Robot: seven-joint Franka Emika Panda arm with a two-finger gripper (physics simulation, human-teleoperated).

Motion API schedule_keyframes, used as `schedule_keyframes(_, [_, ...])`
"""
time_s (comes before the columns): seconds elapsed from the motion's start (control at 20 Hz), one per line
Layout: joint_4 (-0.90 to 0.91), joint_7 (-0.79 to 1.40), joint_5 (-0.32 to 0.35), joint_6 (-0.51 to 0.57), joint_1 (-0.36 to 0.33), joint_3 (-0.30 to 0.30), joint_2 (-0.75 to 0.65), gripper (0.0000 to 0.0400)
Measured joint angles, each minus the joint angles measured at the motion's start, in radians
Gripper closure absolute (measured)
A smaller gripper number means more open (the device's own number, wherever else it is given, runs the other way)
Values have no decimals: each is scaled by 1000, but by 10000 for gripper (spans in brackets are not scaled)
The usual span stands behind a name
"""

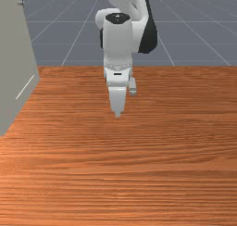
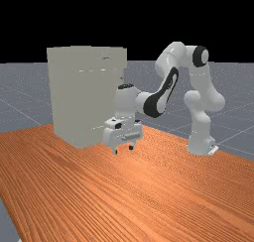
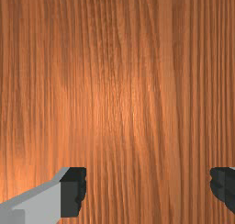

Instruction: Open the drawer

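In the far view my gripper [image 2: 123, 150] points down over the wood, in front of the cabinet and apart from it. Its two fingers stand wide apart with nothing between them, as the wrist view of the gripper [image 3: 148, 191] also shows. A tall beige-grey cabinet [image 2: 74, 97] stands in the far view's left half, with a projecting band [image 2: 89, 57] along its top. In the front view the cabinet [image 1: 14, 53] is at the left edge, with a small metal knob [image 1: 21, 3] high on it. Which part is the drawer, I cannot tell.
The orange-brown table [image 1: 139, 174] spreads under the hand and toward the front view's camera. In the far view, the cabinet's side wall rises close behind the hand, and the arm's base [image 2: 200, 144] stands at the right.
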Motion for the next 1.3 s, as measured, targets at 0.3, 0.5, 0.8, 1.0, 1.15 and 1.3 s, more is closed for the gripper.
schedule_keyframes(0.3, [27,521,-24,-375,47,-77,-140,249])
schedule_keyframes(0.5, [138,1296,89,-639,76,-138,-207,379])
schedule_keyframes(0.8, [138,1473,145,-683,66,-155,-217,399])
schedule_keyframes(1.0, [57,1482,201,-650,67,-153,-347,400])
schedule_keyframes(1.15, [-48,1484,209,-570,64,-151,-604,400])
schedule_keyframes(1.3, [-39,1501,156,-543,4,-186,-785,400])
